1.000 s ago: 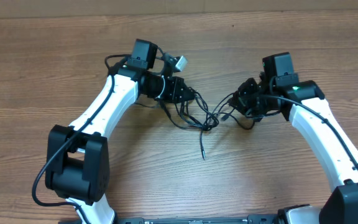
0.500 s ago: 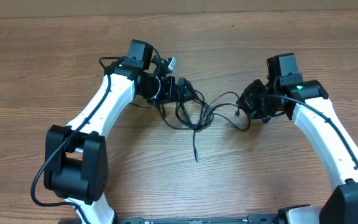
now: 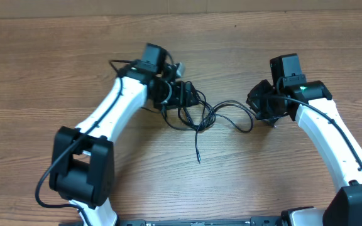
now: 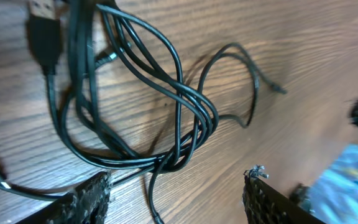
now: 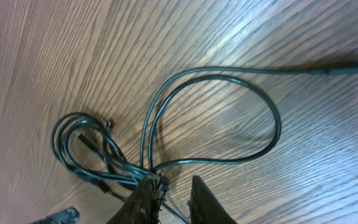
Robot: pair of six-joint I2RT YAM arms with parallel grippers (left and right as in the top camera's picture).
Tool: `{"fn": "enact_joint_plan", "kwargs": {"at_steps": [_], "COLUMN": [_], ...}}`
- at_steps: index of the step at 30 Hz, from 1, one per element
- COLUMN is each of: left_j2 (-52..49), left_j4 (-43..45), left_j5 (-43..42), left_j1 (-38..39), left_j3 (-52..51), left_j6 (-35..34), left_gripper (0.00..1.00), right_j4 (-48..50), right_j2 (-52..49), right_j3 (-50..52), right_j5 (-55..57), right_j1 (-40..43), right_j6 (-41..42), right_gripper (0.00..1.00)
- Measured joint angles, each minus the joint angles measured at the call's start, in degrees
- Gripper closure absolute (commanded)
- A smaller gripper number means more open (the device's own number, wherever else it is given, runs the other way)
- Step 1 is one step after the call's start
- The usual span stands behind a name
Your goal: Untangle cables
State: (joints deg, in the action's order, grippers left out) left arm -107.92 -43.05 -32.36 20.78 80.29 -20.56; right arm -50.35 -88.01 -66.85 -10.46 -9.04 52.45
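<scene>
The right claw [image 5: 173, 183] is opening above the cables [image 4: 201, 111]; the left claw [image 4: 178, 180] stands apart above them.

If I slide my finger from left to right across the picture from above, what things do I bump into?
First the left arm → left gripper → cables → right gripper → right arm.

Black cables [image 5: 229, 158] in loose loops on the wood-grain table [image 5: 73, 56] — no strands pinched at the end effector [image 5: 174, 183]
</scene>
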Motion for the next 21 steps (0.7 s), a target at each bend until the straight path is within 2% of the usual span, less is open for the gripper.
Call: {"fn": "enact_joint_plan", "kwargs": {"at_steps": [3,7,16,21], "left_j2": [0.00,0.00,-0.50,-0.87], "left_j4": [0.48,1.20,7.10,7.65], "left_j5": [4.07,9.62,18.08,19.71], "left_j1": [3.26,6.95,11.15,11.26], "left_j3": [0.00,0.00,0.04,0.04], "left_j6": [-1.62,-3.82,-9.11,-10.29], "left_gripper": [0.33,0.39,0.76,0.76], "right_j4": [-0.04,-0.07,-0.15,-0.15], "right_j2": [0.00,0.00,0.00,0.00], "right_j3": [0.00,0.17,2.49,2.49], "right_j5": [0.68,1.70,3.85,4.11], "right_j1": [0.00,0.00,0.00,0.00], "right_j6": [0.02,0.02,-0.02,0.04], "right_gripper": [0.81,0.78,0.74,0.71]}}
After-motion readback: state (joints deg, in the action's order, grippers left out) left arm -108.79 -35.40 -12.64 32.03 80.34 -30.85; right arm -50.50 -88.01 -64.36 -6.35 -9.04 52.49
